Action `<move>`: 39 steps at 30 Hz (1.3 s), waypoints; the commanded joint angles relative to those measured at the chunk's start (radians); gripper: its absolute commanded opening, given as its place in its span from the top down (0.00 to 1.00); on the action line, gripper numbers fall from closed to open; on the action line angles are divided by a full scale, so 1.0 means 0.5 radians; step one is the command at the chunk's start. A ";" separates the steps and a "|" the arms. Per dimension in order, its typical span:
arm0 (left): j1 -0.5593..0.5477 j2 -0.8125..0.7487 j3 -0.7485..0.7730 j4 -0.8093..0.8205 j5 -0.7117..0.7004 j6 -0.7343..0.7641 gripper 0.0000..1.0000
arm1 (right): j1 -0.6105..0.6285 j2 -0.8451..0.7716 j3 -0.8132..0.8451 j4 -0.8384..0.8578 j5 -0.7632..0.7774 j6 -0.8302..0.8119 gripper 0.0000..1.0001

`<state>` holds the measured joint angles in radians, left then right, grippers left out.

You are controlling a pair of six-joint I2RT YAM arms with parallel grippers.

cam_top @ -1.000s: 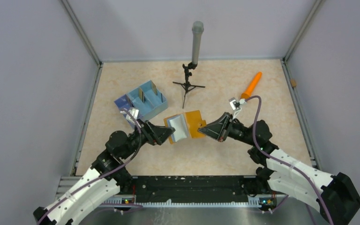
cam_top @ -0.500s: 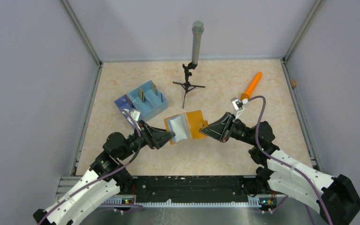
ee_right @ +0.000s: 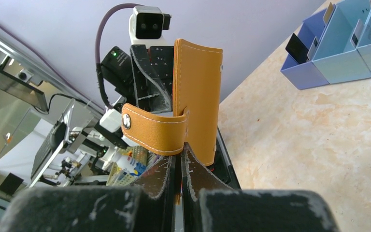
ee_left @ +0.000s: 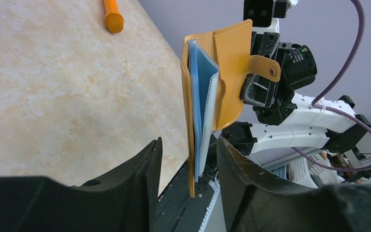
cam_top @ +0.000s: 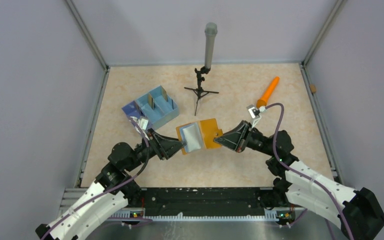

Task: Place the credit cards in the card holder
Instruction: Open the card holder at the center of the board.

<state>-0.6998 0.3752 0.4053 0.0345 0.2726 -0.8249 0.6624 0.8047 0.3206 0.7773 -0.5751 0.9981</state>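
The card holder point(cam_top: 198, 135) hangs open between two hands, well above the counter point(cam_top: 260, 100).
The right hand point(ee_right: 179, 154) is pinched shut on one edge; the left hand point(ee_left: 188, 145) stands half open astride the opposite edge, not gripping. Leather looks soft and light; best taken by its stitched edges.

Beige marbled tabletop point(cam_top: 220, 167), plain pale lilac walls point(cam_top: 30, 100) on three sides. Aluminium rails point(cam_top: 88, 40) run up the back corners. Light even, soft.
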 commanded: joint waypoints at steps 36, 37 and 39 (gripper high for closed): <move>0.011 1.103 0.542 -0.700 -0.297 0.040 1.00 | -0.014 0.182 0.081 -1.388 0.948 -0.598 0.39; 0.013 1.174 0.586 -0.758 -0.294 0.039 1.00 | 0.006 0.167 0.117 -1.452 1.006 -0.617 0.37; 0.008 1.305 0.689 -0.868 -0.314 0.055 1.00 | 0.063 0.151 0.201 -1.543 1.123 -0.651 0.34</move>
<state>-0.6952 0.9417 0.6376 -0.2874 0.1551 -0.8154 0.6598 0.9127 0.3176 0.0998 -0.1471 0.7319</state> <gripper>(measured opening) 0.012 0.639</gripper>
